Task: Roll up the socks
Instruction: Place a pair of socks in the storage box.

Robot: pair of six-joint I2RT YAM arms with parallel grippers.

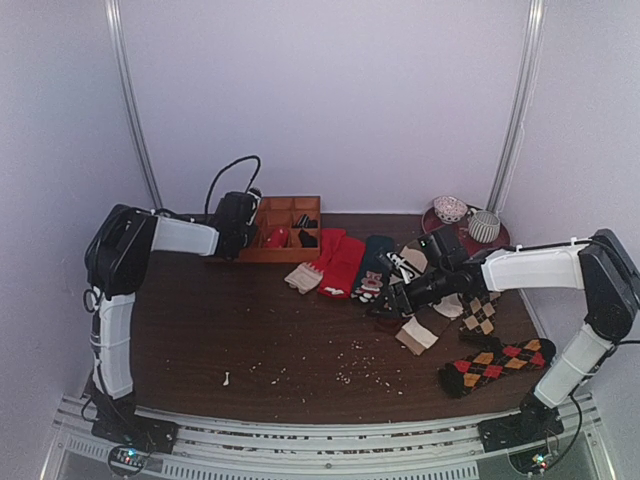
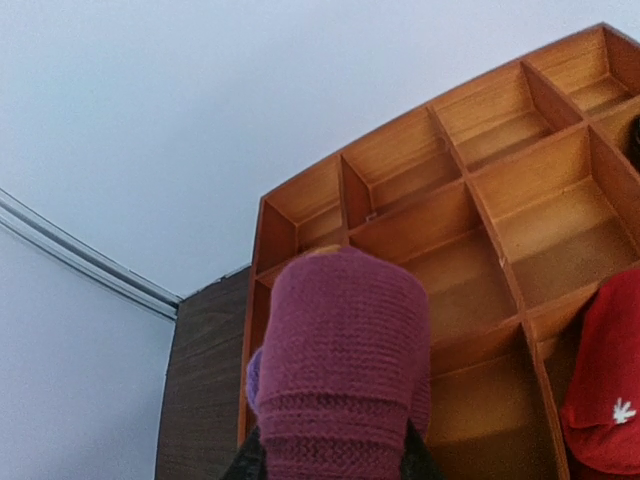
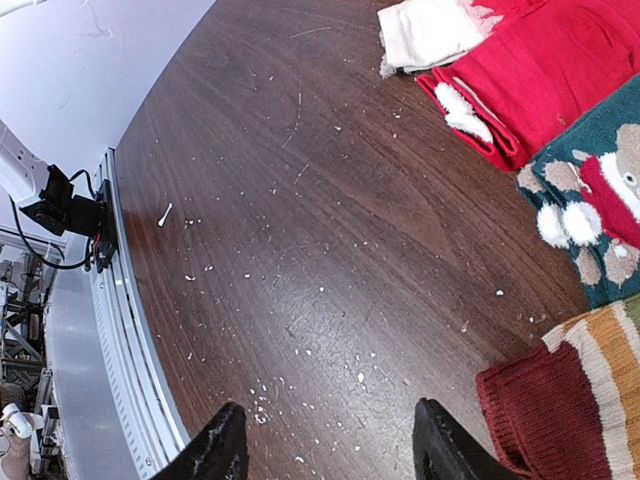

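1. The rolled mauve sock (image 2: 340, 360) is clamped between the fingers of the left gripper (image 2: 335, 465), at the left end of the wooden box (image 2: 470, 200).
2. Other socks lie flat on the table (image 1: 250, 330): red socks (image 1: 340, 262) just beside the box, an argyle sock (image 1: 495, 365) near the front right.
3. The right gripper (image 3: 330, 450) hangs over bare wood, fingers apart, with a striped sock (image 3: 560, 400) just beside one finger.

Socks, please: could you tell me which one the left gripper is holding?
The purplish knitted sock, pinched in the left gripper beside the wooden tray; the red socks, teal sock and diamond-patterned socks lie loose on the table.
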